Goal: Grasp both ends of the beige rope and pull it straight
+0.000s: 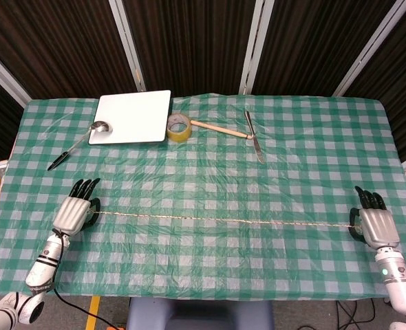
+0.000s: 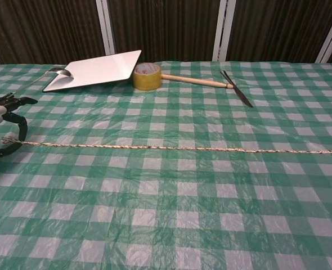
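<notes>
The beige rope (image 1: 220,221) (image 2: 171,148) lies stretched in a straight line across the green checked table, near its front. My left hand (image 1: 74,212) (image 2: 0,126) pinches the rope's left end, its fingers pointing away from me. At the far right, my right hand (image 1: 372,223) holds the right end close to the table's edge. That hand is outside the chest view, where the rope runs off the right border.
At the back lie a white board (image 1: 131,116), a metal spoon (image 1: 79,142), a roll of yellow tape (image 1: 179,126), a wooden stick (image 1: 220,128) and a knife (image 1: 254,137). The table's right edge (image 1: 404,185) is near my right hand.
</notes>
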